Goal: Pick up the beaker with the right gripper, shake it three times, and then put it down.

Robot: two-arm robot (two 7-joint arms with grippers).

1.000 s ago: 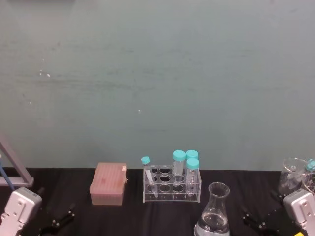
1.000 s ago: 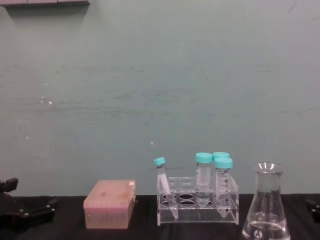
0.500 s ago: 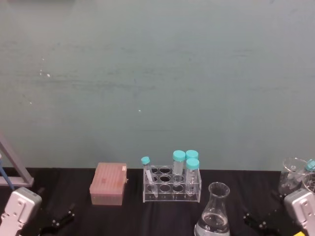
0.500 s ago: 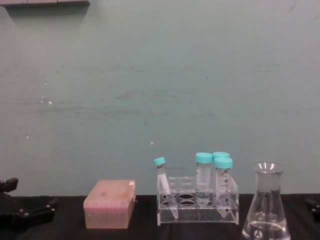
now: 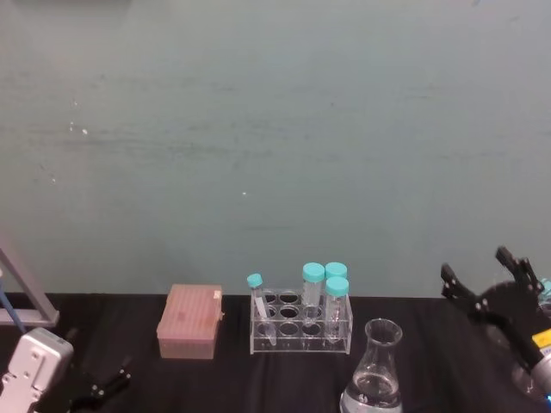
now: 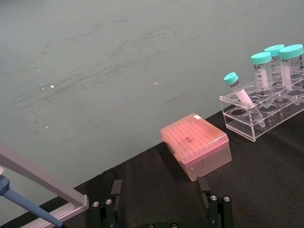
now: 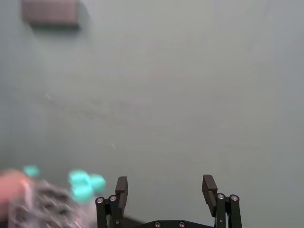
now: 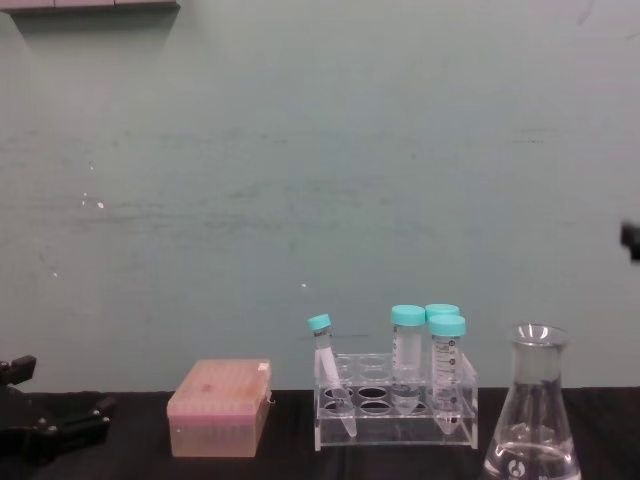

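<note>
Spread, empty, held high: right tool (image 5: 476, 268). Down-left from there to the neck of the upright beaker (image 5: 376, 372). Farther off, parked, spread: left tool (image 6: 160, 185).

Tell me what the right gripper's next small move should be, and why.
Probably lower the right gripper leftward toward the beaker. It hangs open, above and right of the beaker, which stands untouched on the table, so that gap must close before any grip. The left gripper sits parked low on the left.
</note>
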